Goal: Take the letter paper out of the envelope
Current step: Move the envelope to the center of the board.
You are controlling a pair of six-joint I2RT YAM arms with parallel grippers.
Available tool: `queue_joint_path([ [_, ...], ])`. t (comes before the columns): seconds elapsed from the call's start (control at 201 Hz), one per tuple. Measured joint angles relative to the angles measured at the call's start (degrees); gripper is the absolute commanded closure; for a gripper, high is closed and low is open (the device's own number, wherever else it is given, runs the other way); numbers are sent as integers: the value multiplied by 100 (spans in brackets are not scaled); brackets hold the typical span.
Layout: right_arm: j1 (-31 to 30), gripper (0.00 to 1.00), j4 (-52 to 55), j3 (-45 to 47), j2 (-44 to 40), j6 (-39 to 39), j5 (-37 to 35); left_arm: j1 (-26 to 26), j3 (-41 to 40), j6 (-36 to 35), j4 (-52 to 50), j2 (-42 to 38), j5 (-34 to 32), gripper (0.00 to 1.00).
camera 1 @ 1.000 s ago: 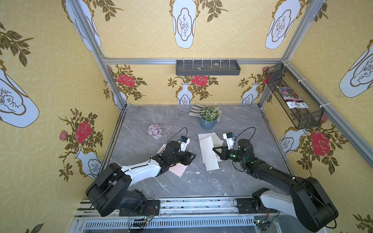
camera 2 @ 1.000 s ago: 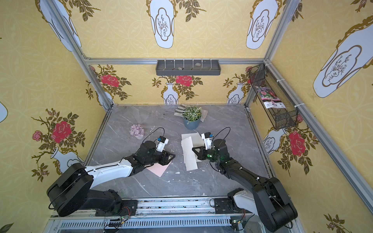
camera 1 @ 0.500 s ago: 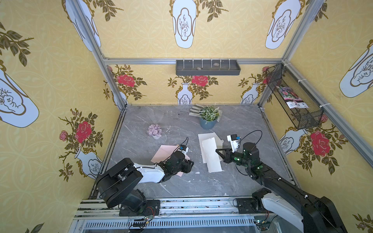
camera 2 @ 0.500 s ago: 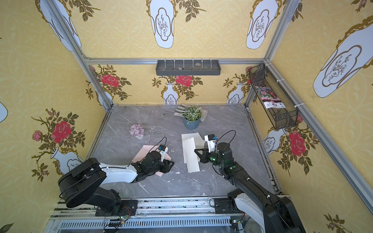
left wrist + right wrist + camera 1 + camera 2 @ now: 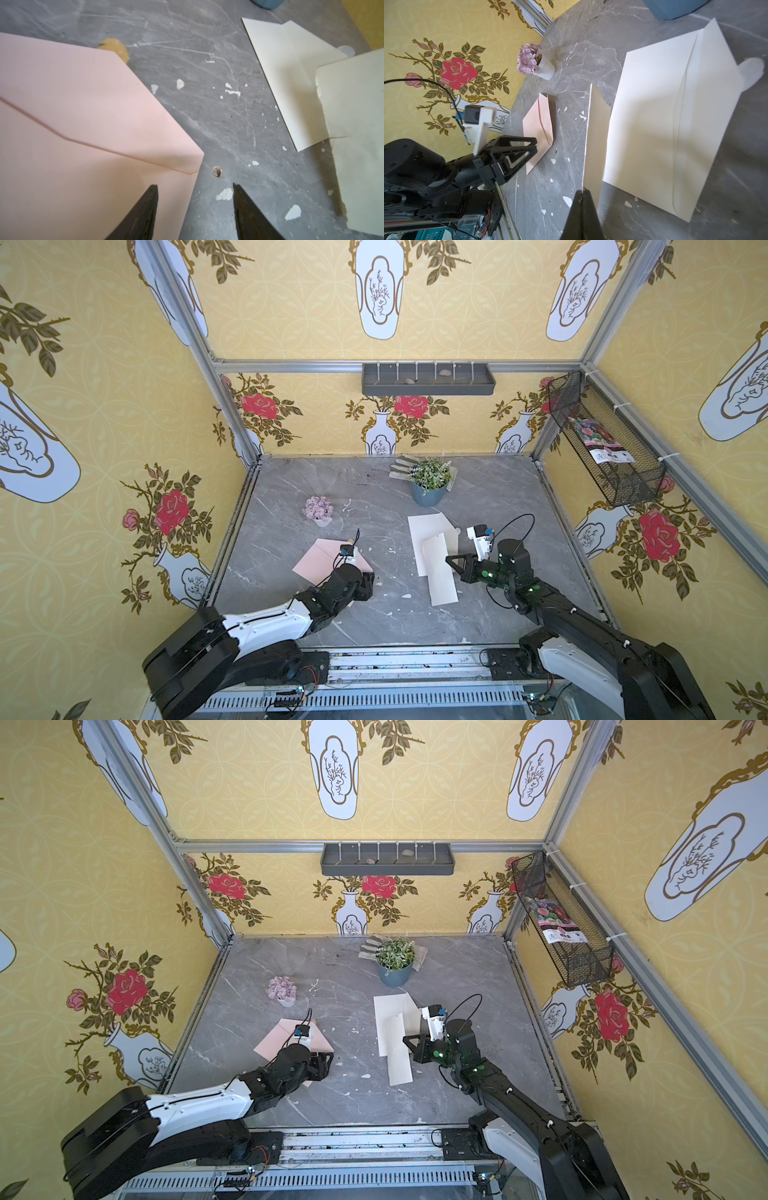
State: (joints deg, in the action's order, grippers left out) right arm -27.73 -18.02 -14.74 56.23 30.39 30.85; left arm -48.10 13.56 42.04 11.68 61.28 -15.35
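Right pincer (image 5: 583, 192) clamped on letter paper (image 5: 596, 135) edge; sheet tilted up, seemingly free of cream envelope (image 5: 654, 124), just beside it. I'd keep grip firm, draw sideways, low. Left pincer (image 5: 195, 187) apart at pink envelope (image 5: 83, 124) corner

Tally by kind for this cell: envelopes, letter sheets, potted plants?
Envelopes: 2 (pink envelope, cream envelope)
Letter paper: 1
Potted plants: 2 (purple plant, green plant)
Total: 5
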Motion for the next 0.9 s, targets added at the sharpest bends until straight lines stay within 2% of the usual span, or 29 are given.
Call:
queue_joint_path([
  [0.174, -79, 100, -920, 214, 710, 398, 44, 361, -413, 133, -693, -1510, -155, 41],
  [0.324, -529, 100, -1436, 20, 1281, 579, -39, 459, -494, 170, -1108, -2157, -68, 42],
  [0.478, -1040, 100, -1921, -339, 2081, 623, -304, 468, -472, 203, -1080, -1722, 236, 43],
  [0.677, -1108, 100, -2723, -546, 3311, 857, -435, 459, -354, 258, -621, -828, 647, 43],
  [0.896, -1281, 100, -3099, -970, 4317, 901, -420, 457, -378, 260, -315, -791, 811, 43],
])
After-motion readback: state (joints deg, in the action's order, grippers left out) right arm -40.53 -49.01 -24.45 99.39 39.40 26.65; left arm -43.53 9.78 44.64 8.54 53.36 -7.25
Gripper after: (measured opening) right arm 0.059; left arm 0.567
